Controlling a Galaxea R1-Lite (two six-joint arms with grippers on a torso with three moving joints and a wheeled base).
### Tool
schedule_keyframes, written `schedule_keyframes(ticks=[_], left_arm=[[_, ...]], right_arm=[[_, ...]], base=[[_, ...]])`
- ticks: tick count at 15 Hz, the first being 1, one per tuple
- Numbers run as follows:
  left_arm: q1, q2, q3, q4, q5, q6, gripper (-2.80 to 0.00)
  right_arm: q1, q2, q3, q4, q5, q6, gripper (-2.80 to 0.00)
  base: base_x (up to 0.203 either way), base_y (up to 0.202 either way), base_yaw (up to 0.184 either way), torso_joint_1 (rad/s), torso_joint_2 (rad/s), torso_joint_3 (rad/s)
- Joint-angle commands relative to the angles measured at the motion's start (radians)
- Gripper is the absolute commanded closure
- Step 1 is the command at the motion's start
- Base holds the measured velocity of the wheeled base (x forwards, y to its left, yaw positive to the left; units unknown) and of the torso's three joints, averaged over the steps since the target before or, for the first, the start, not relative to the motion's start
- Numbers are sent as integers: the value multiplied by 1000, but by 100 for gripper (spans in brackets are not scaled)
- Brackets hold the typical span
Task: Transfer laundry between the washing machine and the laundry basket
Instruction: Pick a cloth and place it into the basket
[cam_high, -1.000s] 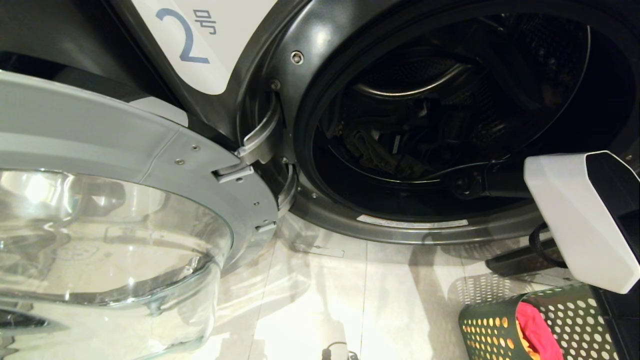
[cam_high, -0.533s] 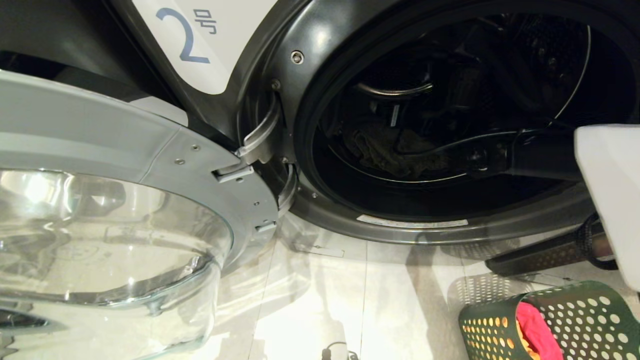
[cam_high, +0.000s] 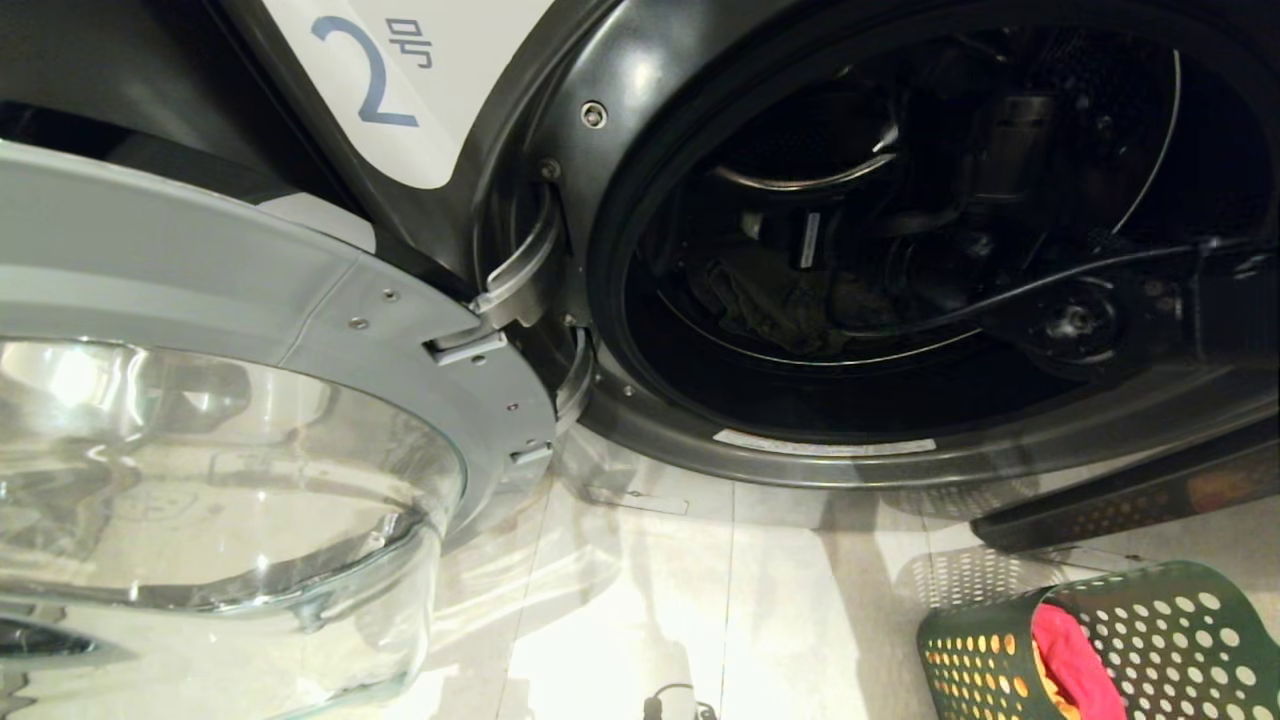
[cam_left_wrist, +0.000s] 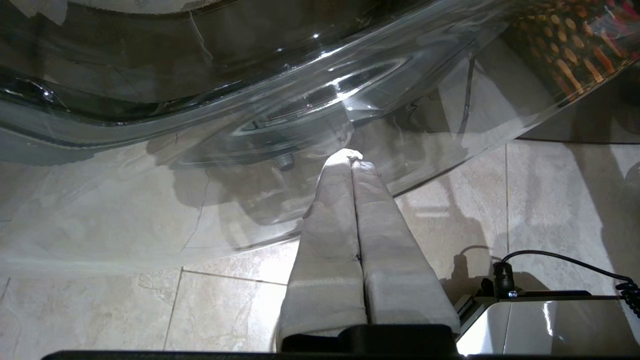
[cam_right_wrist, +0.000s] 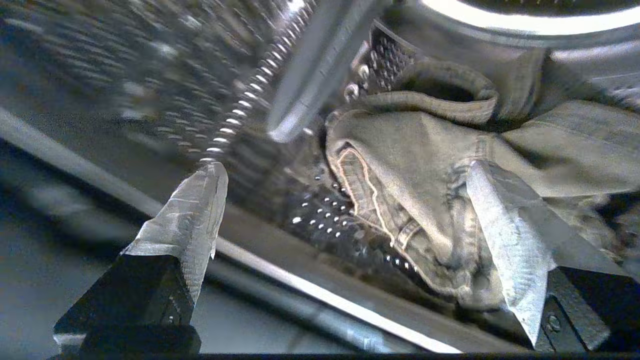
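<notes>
Since 1 s ago the white forearm cover that sat at the right edge of the head view has gone out of view, and the right arm now reaches deeper into the drum.

Head view: washing machine (cam_high: 600, 60) marked "2", door (cam_high: 230, 330) swung wide open to the left, prob. so the drum mouth stays free. Dark olive cloth (cam_high: 775, 305) lies on the drum floor, near its front lip. Right gripper (cam_high: 905, 170) is a dark shape in the drum above and beyond the cloth; fingers not readable here. Green laundry basket (cam_high: 1150, 640) on the floor by the machine's lower right front, red-pink piece (cam_high: 1070, 660) and a bit of orange already in it, so I judge unloading is under way w/ this cloth left.

Left wrist view: left gripper (cam_left_wrist: 352, 160) parked low over floor tiles under the door glass, fingers pressed together, nothing between.

Right wrist view: right gripper's fingers (cam_right_wrist: 200, 210) spread wide, empty; the olive cloth bunched on the perforated drum wall (cam_right_wrist: 320, 220), partly between the tips, one tip in front of it. Looks lined up for a grab, not yet closed.
</notes>
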Motion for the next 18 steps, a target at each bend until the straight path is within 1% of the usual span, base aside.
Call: schedule_keyframes(ticks=[1, 4, 6, 9, 12, 14, 15, 16, 18], left_arm=[[0, 0, 0, 0, 0, 0, 0], [0, 0, 0, 0, 0, 0, 0], [0, 0, 0, 0, 0, 0, 0], [0, 0, 0, 0, 0, 0, 0], [0, 0, 0, 0, 0, 0, 0], [0, 0, 0, 0, 0, 0, 0], [0, 0, 0, 0, 0, 0, 0], [0, 0, 0, 0, 0, 0, 0], [0, 0, 0, 0, 0, 0, 0]], right_arm=[[39, -153, 71, 1, -2, -19, -280], [50, -233, 166, 4, -9, -38, -280], [51, -264, 169, 10, -19, -41, -280], [68, -346, 255, 35, -38, -52, -280], [69, -356, 285, 39, -40, -46, -280], [119, -377, 411, 26, -40, -32, -280], [139, -376, 468, -3, -43, -25, -280], [152, -358, 514, -82, -50, -21, -280], [163, -250, 543, -240, -83, -22, -280]], base=[[0, 0, 0, 0, 0, 0], [0, 0, 0, 0, 0, 0], [0, 0, 0, 0, 0, 0], [0, 0, 0, 0, 0, 0], [0, 0, 0, 0, 0, 0], [0, 0, 0, 0, 0, 0], [0, 0, 0, 0, 0, 0], [0, 0, 0, 0, 0, 0], [0, 0, 0, 0, 0, 0]])
